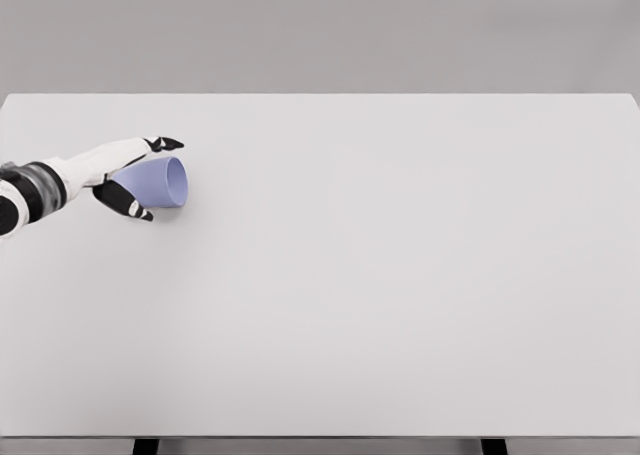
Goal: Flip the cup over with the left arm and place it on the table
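A pale lavender cup lies tilted on its side at the left of the white table, its open mouth facing right. My left hand comes in from the left edge and is open around the cup: dark fingertips stretch past its upper side with a gap and the thumb sits under it. The cup's base is hidden inside the hand. Whether the cup touches the table or hangs just above it I cannot tell. The right arm does not show.
The table's far edge runs across the picture near the top, with a grey wall behind. Two dark table legs show at the bottom edge.
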Action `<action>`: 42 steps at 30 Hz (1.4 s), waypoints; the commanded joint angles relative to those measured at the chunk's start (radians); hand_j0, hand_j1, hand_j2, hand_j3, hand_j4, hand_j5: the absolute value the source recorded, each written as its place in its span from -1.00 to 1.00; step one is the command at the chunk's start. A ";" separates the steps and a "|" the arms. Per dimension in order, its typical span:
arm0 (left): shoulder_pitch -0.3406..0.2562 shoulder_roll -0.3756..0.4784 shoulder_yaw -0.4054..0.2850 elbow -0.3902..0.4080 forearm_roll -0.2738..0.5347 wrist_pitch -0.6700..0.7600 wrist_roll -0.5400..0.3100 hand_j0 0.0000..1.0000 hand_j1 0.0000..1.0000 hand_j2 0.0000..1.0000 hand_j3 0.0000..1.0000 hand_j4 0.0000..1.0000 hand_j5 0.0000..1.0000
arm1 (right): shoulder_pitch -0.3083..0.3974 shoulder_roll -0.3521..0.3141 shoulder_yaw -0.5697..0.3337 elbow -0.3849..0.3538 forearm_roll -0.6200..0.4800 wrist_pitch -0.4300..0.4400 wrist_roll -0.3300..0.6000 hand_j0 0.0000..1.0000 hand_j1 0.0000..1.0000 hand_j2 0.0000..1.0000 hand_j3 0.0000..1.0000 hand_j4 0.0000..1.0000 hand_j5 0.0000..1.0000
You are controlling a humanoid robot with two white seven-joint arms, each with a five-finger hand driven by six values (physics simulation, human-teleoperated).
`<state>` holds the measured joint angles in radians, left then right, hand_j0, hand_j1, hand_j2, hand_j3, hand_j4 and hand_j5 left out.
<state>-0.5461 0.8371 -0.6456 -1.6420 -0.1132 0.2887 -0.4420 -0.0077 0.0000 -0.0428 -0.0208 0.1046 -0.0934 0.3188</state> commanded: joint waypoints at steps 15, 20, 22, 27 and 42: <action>-0.008 -0.038 -0.003 0.067 -0.065 -0.013 0.006 0.94 0.94 0.94 0.94 0.94 0.94 | 0.000 0.000 0.000 -0.001 0.000 0.000 0.000 1.00 1.00 1.00 1.00 1.00 1.00; -0.021 -0.072 -0.014 0.105 -0.066 -0.013 0.006 0.94 0.94 0.94 0.94 0.94 0.94 | 0.000 0.000 0.000 -0.001 0.000 0.000 0.000 1.00 1.00 1.00 1.00 1.00 1.00; -0.025 -0.076 -0.019 0.105 -0.066 -0.013 0.006 0.94 0.94 0.94 0.94 0.94 0.94 | 0.000 0.000 0.000 -0.001 0.000 0.000 0.000 1.00 1.00 1.00 1.00 1.00 1.00; -0.025 -0.076 -0.025 0.105 -0.066 -0.013 0.006 0.93 0.93 0.93 0.93 0.93 0.93 | 0.000 0.000 0.000 0.001 0.000 0.000 0.000 1.00 1.00 1.00 1.00 1.00 1.00; -0.023 -0.078 -0.025 0.108 -0.062 -0.005 0.006 0.01 0.01 0.01 0.01 0.01 0.01 | 0.000 0.000 0.000 -0.001 0.000 0.000 0.000 1.00 1.00 1.00 1.00 1.00 1.00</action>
<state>-0.5691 0.7585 -0.6701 -1.5348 -0.1744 0.2822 -0.4345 -0.0077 0.0000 -0.0428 -0.0211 0.1046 -0.0934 0.3188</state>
